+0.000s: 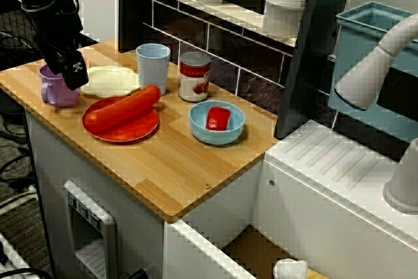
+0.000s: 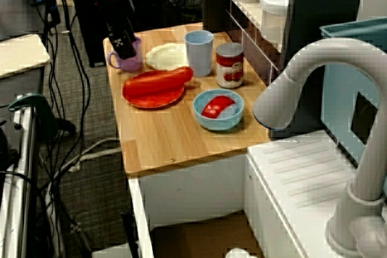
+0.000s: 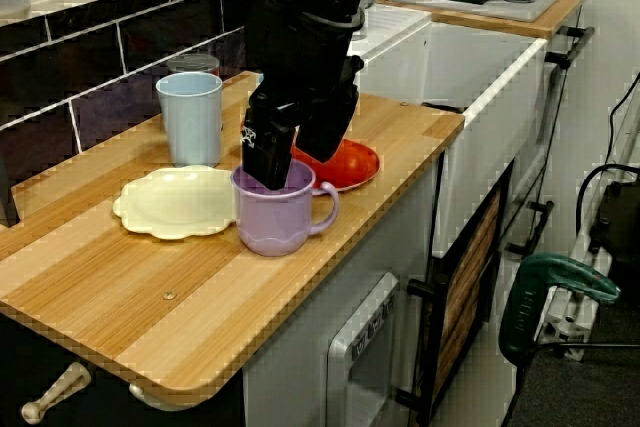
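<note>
In the view from the counter's end, a purple mug [image 3: 281, 219] stands nearest on the wooden counter [image 3: 120, 307], upright, with its handle at 3 o'clock. The gripper [image 3: 283, 169] comes down from 12 o'clock. One dark tip reaches into the mug's mouth, the other is outside the far rim. The fingers are spread, not pressed together or pinching the rim.

A cream plate [image 3: 172, 203] lies flat at 9 o'clock of the mug, just beside it. A light blue cup [image 3: 190, 117] stands upright at 11 o'clock, past the cream plate. A red plate [image 3: 352, 163] shows at 1 o'clock, partly behind the arm.

In the view from the front, a long red sausage [image 1: 123, 109] lies slantwise across the red plate. A can [image 1: 194, 76] with a red label stands at 2 o'clock of that plate, next to the cup. A blue bowl [image 1: 198, 124] sits at 3 o'clock of the plate, apart from it, and holds one red piece [image 1: 218, 118].
</note>
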`<state>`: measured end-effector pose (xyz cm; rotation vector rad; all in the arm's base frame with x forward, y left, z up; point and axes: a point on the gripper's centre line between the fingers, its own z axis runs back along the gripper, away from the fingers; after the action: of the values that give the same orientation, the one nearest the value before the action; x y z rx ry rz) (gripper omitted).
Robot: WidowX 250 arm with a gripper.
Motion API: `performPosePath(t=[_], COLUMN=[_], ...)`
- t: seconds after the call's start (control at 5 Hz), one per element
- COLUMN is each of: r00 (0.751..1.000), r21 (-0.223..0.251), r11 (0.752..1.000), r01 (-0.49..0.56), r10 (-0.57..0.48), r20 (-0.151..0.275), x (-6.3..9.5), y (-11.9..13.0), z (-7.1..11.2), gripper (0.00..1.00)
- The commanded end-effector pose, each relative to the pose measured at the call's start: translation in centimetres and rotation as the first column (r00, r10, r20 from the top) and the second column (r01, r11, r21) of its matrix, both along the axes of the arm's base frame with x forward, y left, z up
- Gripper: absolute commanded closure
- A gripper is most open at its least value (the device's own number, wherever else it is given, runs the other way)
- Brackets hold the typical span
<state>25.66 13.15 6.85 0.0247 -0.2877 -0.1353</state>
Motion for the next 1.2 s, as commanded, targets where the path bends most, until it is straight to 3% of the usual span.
performPosePath(t=[0.0, 0.2, 0.4, 0.8, 1.0], r00=[0.999, 0.999, 0.999, 0.999, 1.000], r21=[0.043, 0.032, 0.015, -0.028, -0.065], r11=[0.999, 0.999, 0.999, 0.999, 0.998], r01=[-0.033, -0.034, -0.042, -0.038, -0.013], r10=[0.033, 0.034, 0.042, 0.038, 0.014], r20=[0.005, 0.007, -0.005, -0.005, 0.007], x=[1.2, 1.5, 1.7, 1.9, 1.9], y=[0.5, 0.4, 0.7, 0.8, 0.1], z=[-1.0, -0.9, -0.6, 1.3, 3.5], gripper=[0.00, 0.35, 1.00, 1.00, 1.00])
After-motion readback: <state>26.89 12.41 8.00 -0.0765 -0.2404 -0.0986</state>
